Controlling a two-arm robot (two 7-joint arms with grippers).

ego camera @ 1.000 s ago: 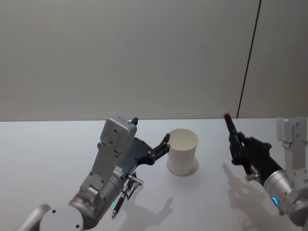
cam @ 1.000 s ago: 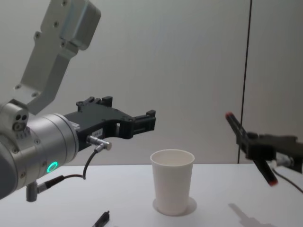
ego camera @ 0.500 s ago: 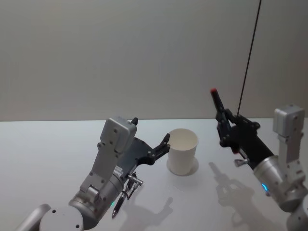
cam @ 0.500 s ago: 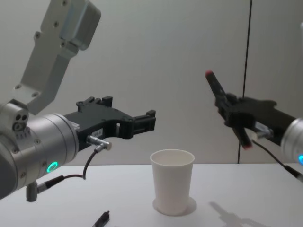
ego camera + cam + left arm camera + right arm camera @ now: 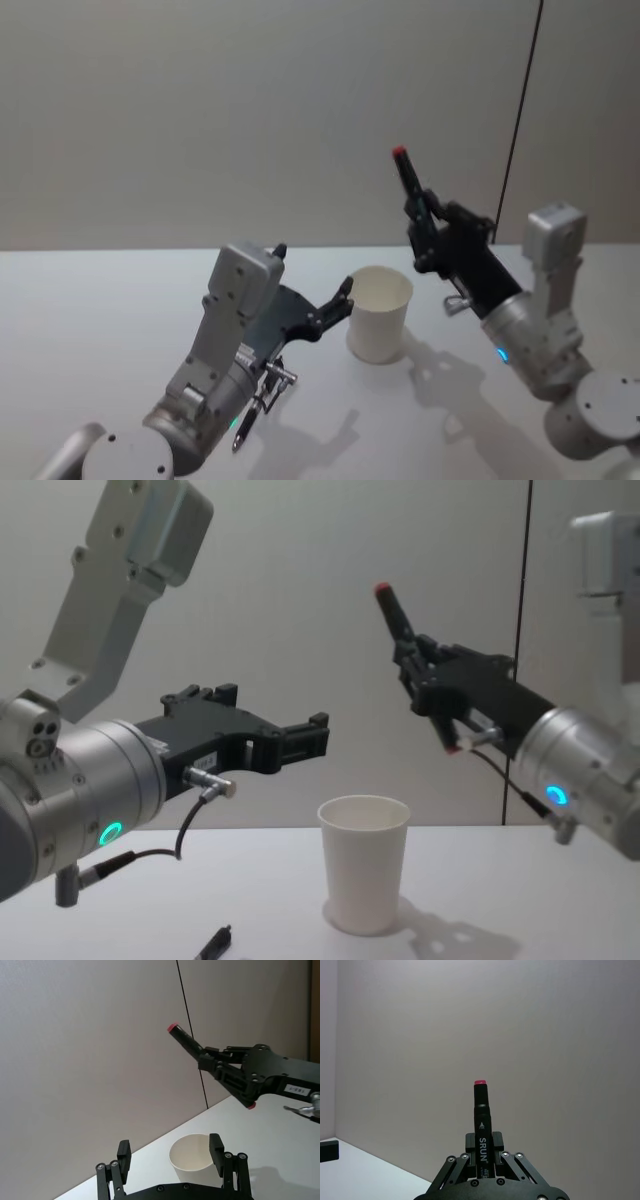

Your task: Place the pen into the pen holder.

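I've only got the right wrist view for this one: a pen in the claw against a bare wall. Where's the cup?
Observer: The cup stands on the table, lower than the right claw and to its left.
Operator: Is the pen plumb?
Observer: No. Seen from the chest, the pen tilts, its red top leaning to the robot's left.
Operator: And the other arm?
Observer: The left claw is open and empty, held above the table, left of the cup.
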